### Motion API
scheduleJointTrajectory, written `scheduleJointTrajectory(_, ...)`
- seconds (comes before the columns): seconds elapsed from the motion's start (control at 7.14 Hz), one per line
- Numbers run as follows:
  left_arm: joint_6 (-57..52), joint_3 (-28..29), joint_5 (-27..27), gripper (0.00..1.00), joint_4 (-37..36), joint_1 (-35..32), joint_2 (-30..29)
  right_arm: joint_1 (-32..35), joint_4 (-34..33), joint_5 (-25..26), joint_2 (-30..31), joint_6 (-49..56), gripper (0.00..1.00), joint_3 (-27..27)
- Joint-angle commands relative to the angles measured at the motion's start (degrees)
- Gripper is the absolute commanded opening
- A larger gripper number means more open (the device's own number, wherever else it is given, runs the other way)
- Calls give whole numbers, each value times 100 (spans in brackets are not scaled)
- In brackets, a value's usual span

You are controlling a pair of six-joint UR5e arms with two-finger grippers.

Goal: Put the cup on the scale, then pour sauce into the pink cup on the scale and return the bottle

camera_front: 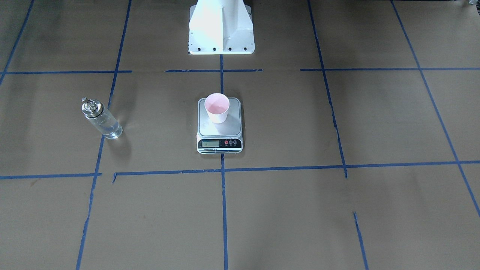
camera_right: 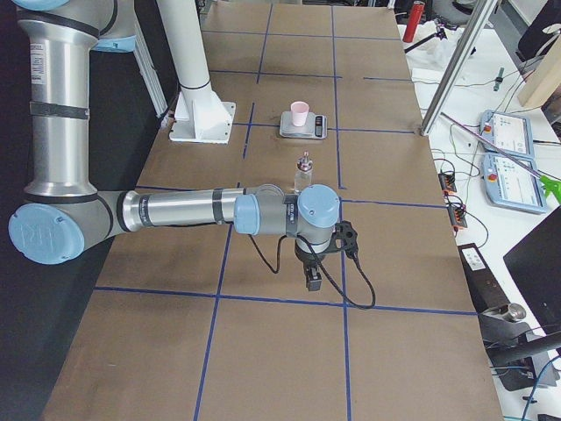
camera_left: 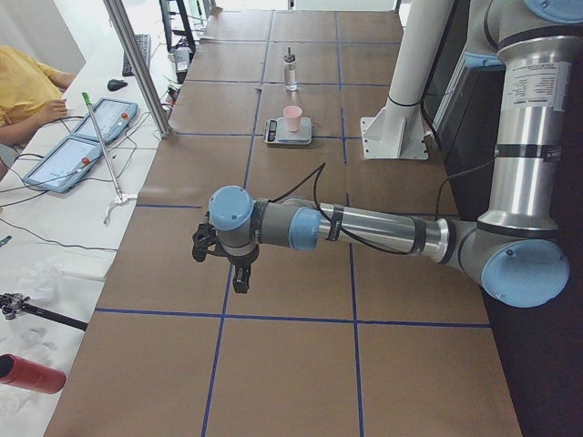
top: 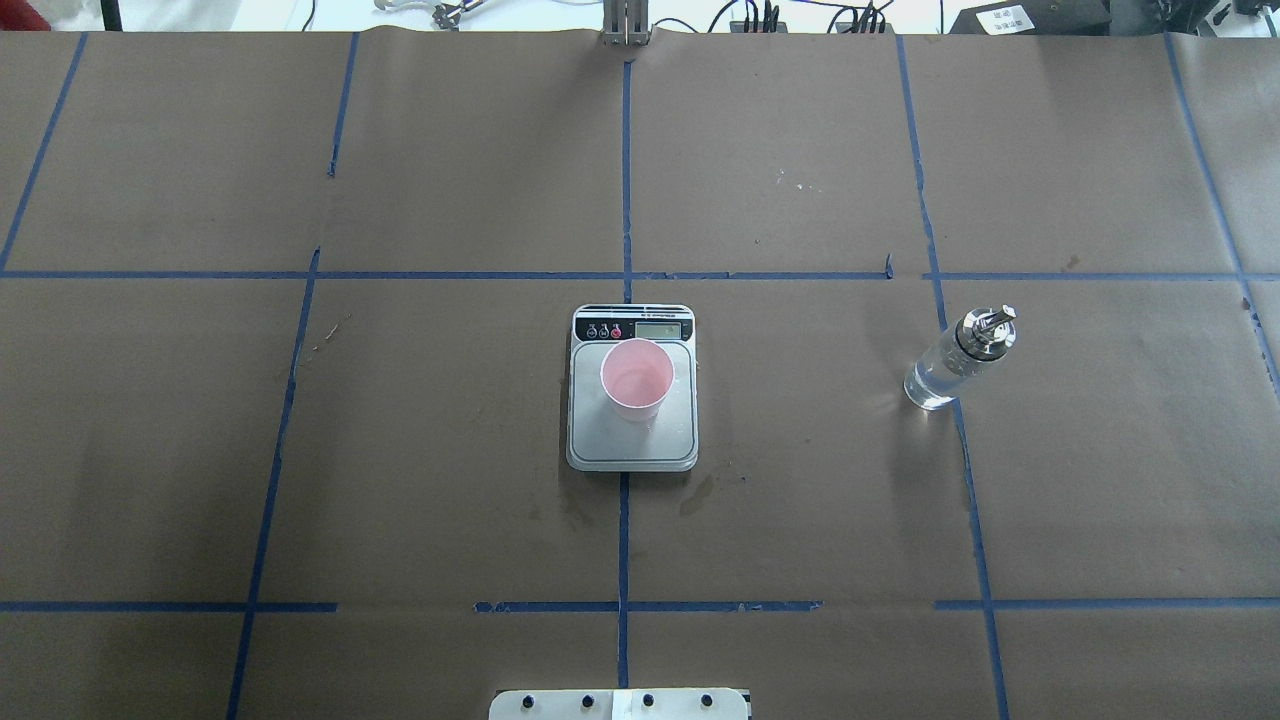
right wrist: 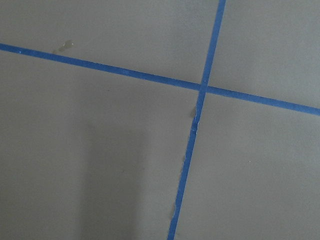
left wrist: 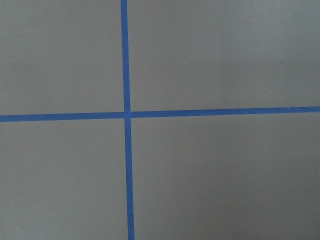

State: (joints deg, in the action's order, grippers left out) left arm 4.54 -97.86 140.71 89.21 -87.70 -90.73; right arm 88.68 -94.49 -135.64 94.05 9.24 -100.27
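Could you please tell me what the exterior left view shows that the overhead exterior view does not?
Only exterior left: the left gripper, held out over bare paper at the table's near end, and a person in yellow at the view's left edge. Only overhead: a look straight down into the cup, and dark stains on the paper by the edge of the scale nearest the robot. Both: the cup upright on the scale, and the bottle standing apart from them, with no gripper near.
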Motion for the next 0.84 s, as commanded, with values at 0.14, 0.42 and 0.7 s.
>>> scheduleJointTrajectory(0.14, 3, -259, -9, 100, 17, 7, 186, 0, -8, -15, 9, -1, 100, -27)
scheduleJointTrajectory(0.42, -23, 21, -26, 100, 35, -1, 222, 0, -17, -24, 43, -1, 100, -27)
scheduleJointTrajectory(0.7, -32, -109, -18, 100, 26, -62, 458, -174, -35, 46, -17, -9, 100, -1)
